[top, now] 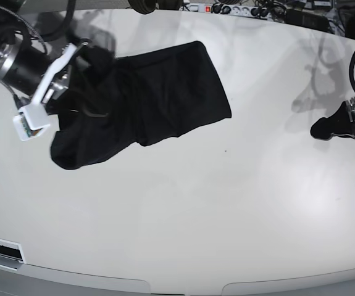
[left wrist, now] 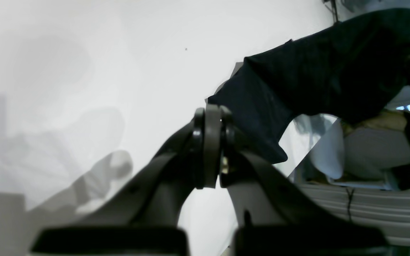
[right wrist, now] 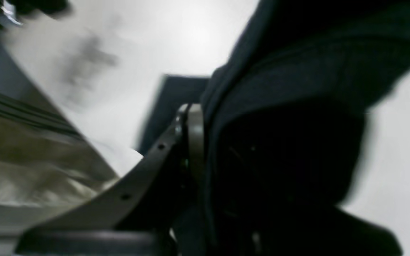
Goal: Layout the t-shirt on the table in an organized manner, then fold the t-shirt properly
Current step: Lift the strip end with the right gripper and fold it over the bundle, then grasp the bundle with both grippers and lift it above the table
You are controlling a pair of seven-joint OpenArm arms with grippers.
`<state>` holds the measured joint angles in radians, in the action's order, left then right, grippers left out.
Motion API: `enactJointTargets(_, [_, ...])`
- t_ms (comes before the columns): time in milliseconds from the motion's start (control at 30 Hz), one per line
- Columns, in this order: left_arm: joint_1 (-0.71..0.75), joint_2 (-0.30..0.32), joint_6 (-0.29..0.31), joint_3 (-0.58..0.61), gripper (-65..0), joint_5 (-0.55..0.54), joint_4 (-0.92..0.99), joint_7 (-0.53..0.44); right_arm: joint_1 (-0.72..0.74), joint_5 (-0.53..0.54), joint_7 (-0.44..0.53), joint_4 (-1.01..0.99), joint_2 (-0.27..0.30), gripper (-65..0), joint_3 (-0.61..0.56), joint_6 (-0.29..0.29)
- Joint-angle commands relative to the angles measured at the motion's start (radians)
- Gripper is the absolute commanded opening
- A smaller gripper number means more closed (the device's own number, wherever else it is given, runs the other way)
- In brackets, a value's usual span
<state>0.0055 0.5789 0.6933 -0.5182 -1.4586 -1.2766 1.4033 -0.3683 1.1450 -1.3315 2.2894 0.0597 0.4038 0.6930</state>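
One claw hauling a bunched black shirt, the other idle.

The right claw (top: 72, 65) is clamped on the t-shirt (top: 158, 92), which hangs crumpled and partly lifted over the far left of the desk (top: 183, 216); the left claw (top: 322, 128) sits pinched shut on nothing, well apart. With one hold only, I'd worry the thin cloth drags into a tighter heap or slips free instead of spreading flat.

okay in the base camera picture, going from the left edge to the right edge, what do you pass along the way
Right gripper, shut on the t-shirt → the black t-shirt, partly lifted at its left end and spreading over the white table → a bare stretch of table → left gripper, shut and holding nothing.
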Motion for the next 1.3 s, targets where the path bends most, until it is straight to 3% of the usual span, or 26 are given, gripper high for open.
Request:
enactJointTargets(0, [-0.013,0.022,0.005,-0.008,-65.0,-0.025,-0.015,-0.018,0.005,0.026,0.028,0.019,-0.017,-65.0,-0.034,0.005])
enactJointTargets(133, [-0.014,0.022,0.005,-0.008,-65.0,-0.025,-0.015,-0.018,-0.003,-0.104,0.029,0.003,-0.075,-65.0,-0.238,0.005])
enactJointTargets(233, [-0.014,0.022,0.005,-0.008,-65.0,-0.025,-0.015,-0.018,0.0,-0.192,0.047,-0.043,-0.082,-65.0,-0.402,0.005])
enactJointTargets(433, [-0.014,0.022,0.005,-0.008,-65.0,-0.025,-0.015,-0.018,0.031,-0.38,0.285,-0.217,-0.082,-65.0,-0.679,0.005])
enactJointTargets(467, [-0.014,0.022,0.005,-0.008,-65.0,-0.025,-0.015,-0.018,0.056,-0.411,0.293,-0.245,-0.082,-58.0,-0.724,0.005])
enactJointTargets(567, [-0.014,0.022,0.005,-0.008,-65.0,-0.025,-0.015,-0.018,0.142,-0.446,0.279,-0.29,-0.082,-27.0,-0.823,0.005])
enactJointTargets(600, [-0.014,0.023,0.005,-0.008,-65.0,-0.025,-0.015,-0.018,0.17,-0.441,0.259,-0.289,-0.082,-20.4,-0.844,0.005])
enactJointTargets(633, [-0.014,0.023,0.005,-0.008,-65.0,-0.025,-0.015,-0.018,0.198,-0.423,0.222,-0.286,-0.082,-17.8,-0.862,0.005])
enactJointTargets(733, [-0.016,0.022,0.005,-0.008,-65.0,-0.025,-0.016,-0.014,0.269,-0.356,0.119,-0.273,-0.082,-18.9,-0.874,0.002])
enactJointTargets(833, [-0.016,0.022,0.005,-0.005,-65.0,-0.025,-0.016,-0.007,0.312,-0.401,0.119,-0.272,-0.079,-24.0,-0.873,0.005])
enactJointTargets(900, [-0.016,0.022,0.005,0.009,-65.0,-0.025,-0.022,-0.007,0.329,-0.517,0.142,-0.273,-0.078,-37.6,-0.873,0.005])
enactJointTargets(967, [-0.01,0.022,0.005,0.043,-65.0,-0.025,-0.051,-0.007,0.349,-0.643,0.209,-0.292,-0.068,-59.0,-0.873,0.005])
enactJointTargets(1000, [-0.005,0.022,0.005,0.064,-65.0,-0.025,-0.076,-0.007,0.362,-0.687,0.251,-0.309,-0.058,-65.0,-0.873,0.005])
enactJointTargets(1100, [0.01,0.022,0.005,0.15,-65.0,-0.025,-0.187,-0.007,0.413,-0.778,0.329,-0.399,-0.027,-65.0,-0.873,0.005])
enactJointTargets(1267, [0.056,0.005,0.005,0.34,-65.0,-0.025,-0.389,-0.007,0.513,-0.787,0.33,-0.592,0.023,-65.0,-0.874,0.005])
